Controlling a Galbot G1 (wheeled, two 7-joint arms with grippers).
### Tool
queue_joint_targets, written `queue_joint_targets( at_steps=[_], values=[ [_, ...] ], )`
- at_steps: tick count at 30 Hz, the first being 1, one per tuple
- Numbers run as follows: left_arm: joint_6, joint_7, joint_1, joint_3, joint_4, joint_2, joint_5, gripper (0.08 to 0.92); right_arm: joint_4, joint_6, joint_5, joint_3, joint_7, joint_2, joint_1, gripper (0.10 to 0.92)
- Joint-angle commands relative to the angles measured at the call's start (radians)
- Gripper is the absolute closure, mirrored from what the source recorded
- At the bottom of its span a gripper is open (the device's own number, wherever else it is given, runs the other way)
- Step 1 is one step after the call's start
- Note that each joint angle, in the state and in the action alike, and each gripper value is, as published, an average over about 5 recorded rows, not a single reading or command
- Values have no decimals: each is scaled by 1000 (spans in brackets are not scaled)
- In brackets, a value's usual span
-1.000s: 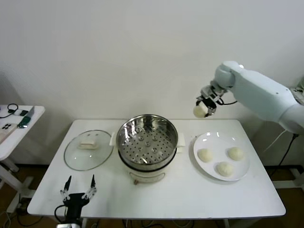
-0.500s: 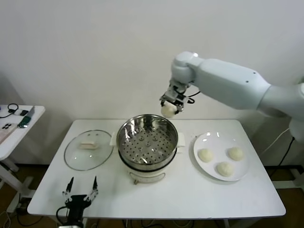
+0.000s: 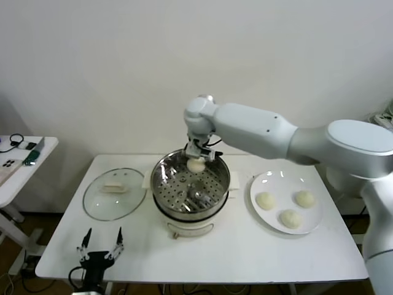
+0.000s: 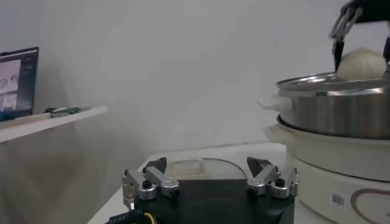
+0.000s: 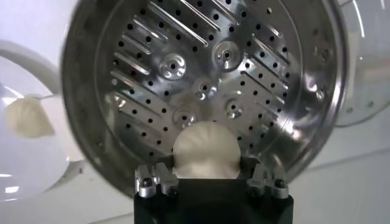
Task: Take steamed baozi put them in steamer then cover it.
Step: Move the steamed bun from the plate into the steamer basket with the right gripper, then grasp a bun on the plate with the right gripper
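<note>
My right gripper [image 3: 196, 157] hangs over the far rim of the steamer [image 3: 218, 178], shut on a cream-white baozi [image 3: 196, 165]. In the right wrist view that baozi [image 5: 205, 151] sits between the fingers, above the perforated steel bottom of the steamer [image 5: 183, 73]. Three more baozi [image 3: 264, 200] [image 3: 304, 198] [image 3: 290, 218] lie on the white plate [image 3: 276, 181] to the right. My left gripper [image 3: 101, 244] stays low at the table's front left, open and holding nothing. From the left wrist view the steamer [image 4: 335, 112] and the held baozi [image 4: 362, 64] show at a distance.
A glass lid [image 3: 98, 206] with a white handle lies flat on the table left of the steamer. The steamer sits on a white pot base [image 3: 190, 228]. A small side table [image 3: 18, 161] with devices stands at far left.
My right arm has swung left from above the plate to over the steamer and come down, carrying the baozi. The left gripper has stayed in place.
</note>
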Motion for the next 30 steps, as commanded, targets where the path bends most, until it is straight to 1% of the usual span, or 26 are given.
queue_joint_targets(
  at_steps=[1, 10, 16, 20, 26, 28, 30],
  values=[
    [2, 0, -3, 0, 0, -1, -2, 177, -117, 44, -86, 12, 10, 75, -73, 320],
    [9, 0, -7, 2, 2, 0, -3, 177, -142, 52, -88, 16, 25, 90, -90, 304],
    [11, -1, -8, 0, 2, -1, -9, 177, -119, 65, -86, 29, 27, 72, -78, 218],
    [10, -1, -6, 0, 2, -3, -9, 177, -87, 77, -61, 38, 17, 41, -41, 204],
    [11, -2, -6, 2, 0, -2, -10, 177, 20, 44, 76, 14, -14, -51, 56, 203],
    [12, -3, -7, 4, -1, -2, -10, 177, 54, 1, 164, -12, -22, -88, 109, 203],
    [14, -3, -8, 5, -3, -2, -10, 177, 77, -54, 292, -55, -16, -130, 172, 203]
  ],
)
